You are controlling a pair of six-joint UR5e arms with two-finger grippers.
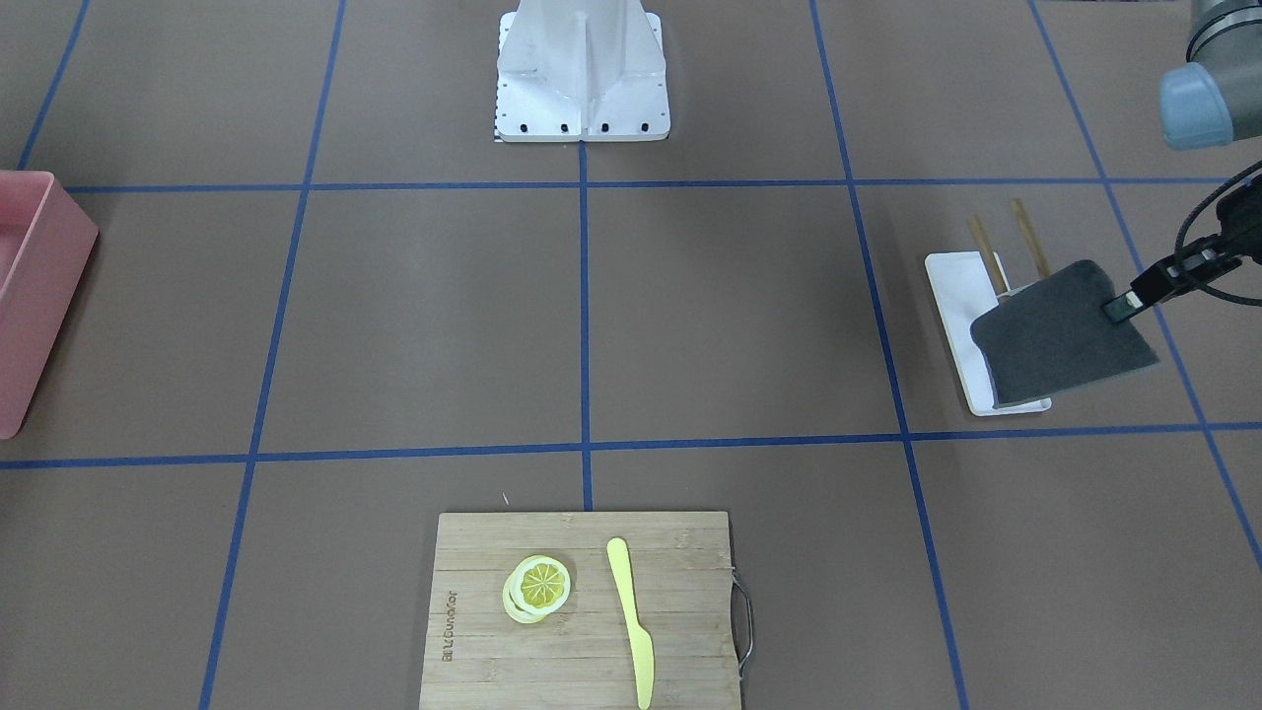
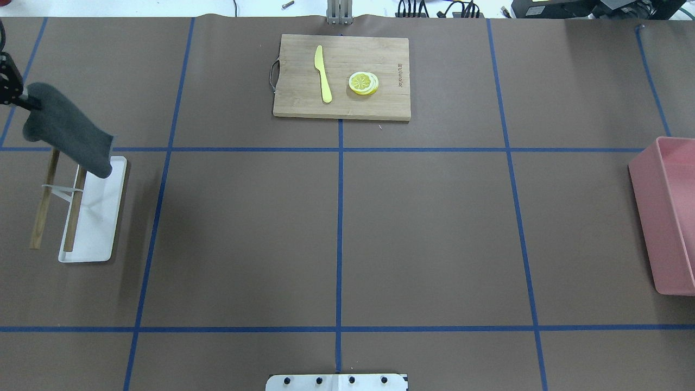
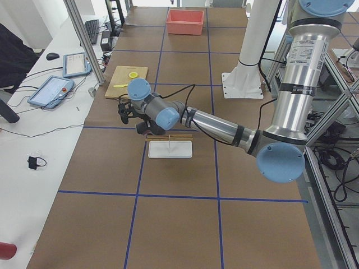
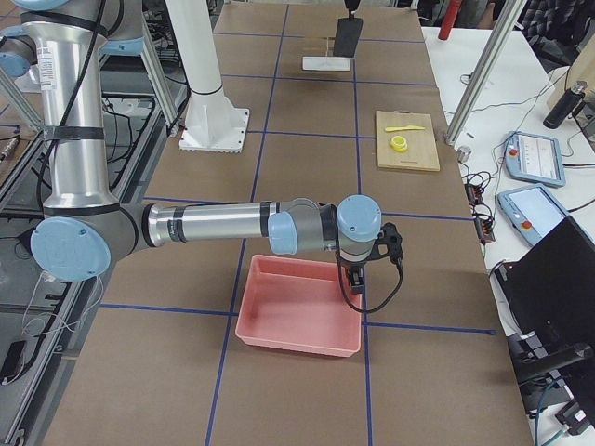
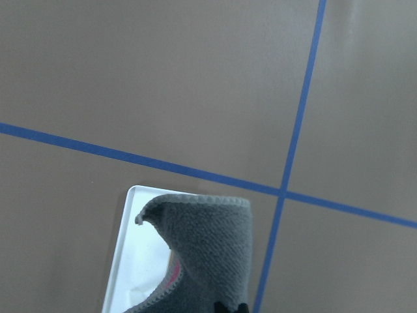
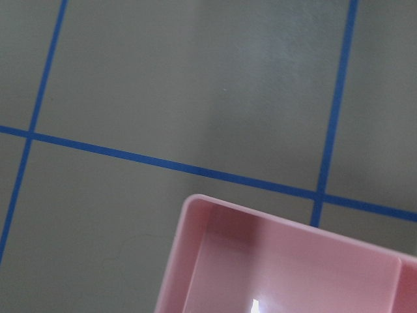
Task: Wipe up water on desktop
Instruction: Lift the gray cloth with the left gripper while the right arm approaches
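The desktop (image 2: 423, 228) is a wide matte brown surface with a grid of blue tape lines; I see no water on it. My left gripper (image 1: 1119, 309) is shut on the edge of a dark grey cloth (image 1: 1060, 335). The cloth hangs in the air over the far end of a white tray (image 2: 95, 228) at the table's left side. In the left wrist view the cloth (image 5: 208, 241) droops over the tray's corner (image 5: 140, 261). My right gripper (image 4: 357, 272) hovers over a pink bin (image 4: 297, 316). It shows only in the exterior right view, so I cannot tell its jaws.
A wooden rack (image 2: 43, 201) stands on and beside the white tray. A bamboo cutting board (image 2: 342, 103) at the far middle carries a yellow knife (image 2: 323, 73) and lemon slices (image 2: 364, 83). The pink bin (image 2: 670, 217) sits at the right edge.
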